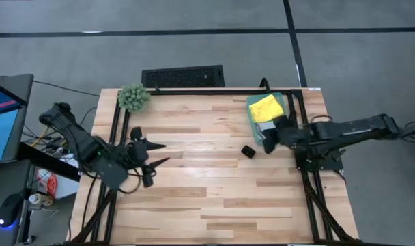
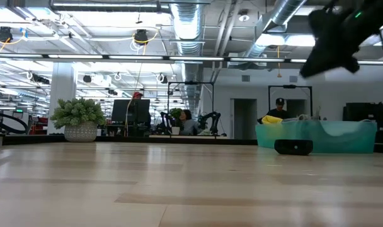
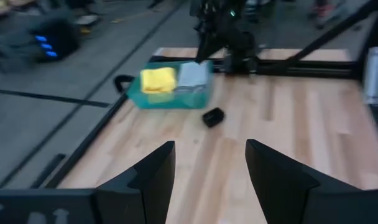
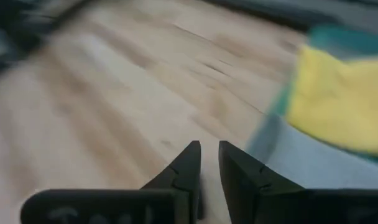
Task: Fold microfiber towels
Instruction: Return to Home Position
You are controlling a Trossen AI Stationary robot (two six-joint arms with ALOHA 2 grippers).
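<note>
L gripper [image 3: 211, 149]: its fingers [image 3: 145, 180] sit nearest the lens in the left wrist view. They are part open w/ nothing between them. Posn: L side of table [image 1: 214, 198], over bare wood, pointing across toward the R side.

R gripper [image 4: 209, 149]: fingers pressed almost together, only a thin gap, nothing pinched. Posn: above the front part of the teal bin [image 3: 170, 101], which stands at the R-rear corner of the table. In the low view it hangs well clear of the bin.

Bin contents: yellow towel [image 1: 265, 108], folded, in the rear half. Grey towel [image 3: 192, 74], folded, lies just beside it in the front half. Other towels: cannot tell from here.

Misc: small black block [image 1: 248, 151] on the wood near the bin, on its table-centre side. Fuzzy green plant [image 1: 134, 98] at L-rear corner
</note>
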